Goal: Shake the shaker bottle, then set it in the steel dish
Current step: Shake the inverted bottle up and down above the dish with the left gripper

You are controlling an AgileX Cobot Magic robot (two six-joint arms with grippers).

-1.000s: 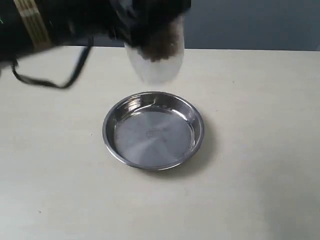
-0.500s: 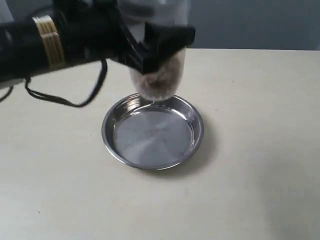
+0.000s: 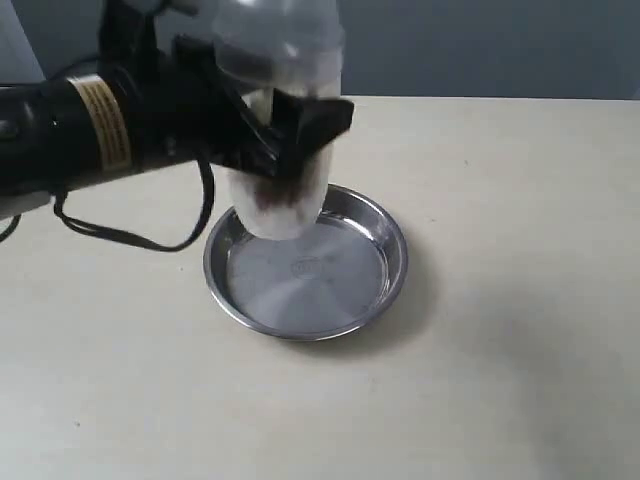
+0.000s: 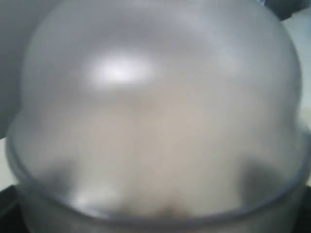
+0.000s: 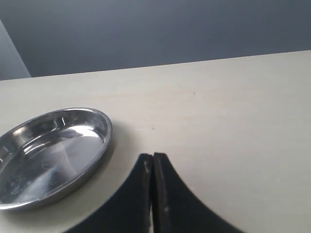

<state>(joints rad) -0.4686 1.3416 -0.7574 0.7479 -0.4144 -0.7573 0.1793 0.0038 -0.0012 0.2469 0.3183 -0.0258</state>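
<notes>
At far left, the black left gripper (image 3: 290, 135) clamps the one clear plastic shaker bottle (image 3: 275, 50), which has a frosted dome and brown grains inside. Its base hangs over the left rear rim of the single round, shiny, shallow steel dish (image 3: 396, 250); whether they touch is unclear. Smooth cream table (image 3: 500, 320) lies open around the dish, widest rightward. Beyond, the right gripper (image 5: 153, 162) has its curved black fingers pressed together, empty.

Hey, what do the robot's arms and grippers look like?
The left arm is a black cylinder with a gold striped band and a thin black cable looping below. The left gripper is black and angular. The right gripper has two black curved fingers.
</notes>
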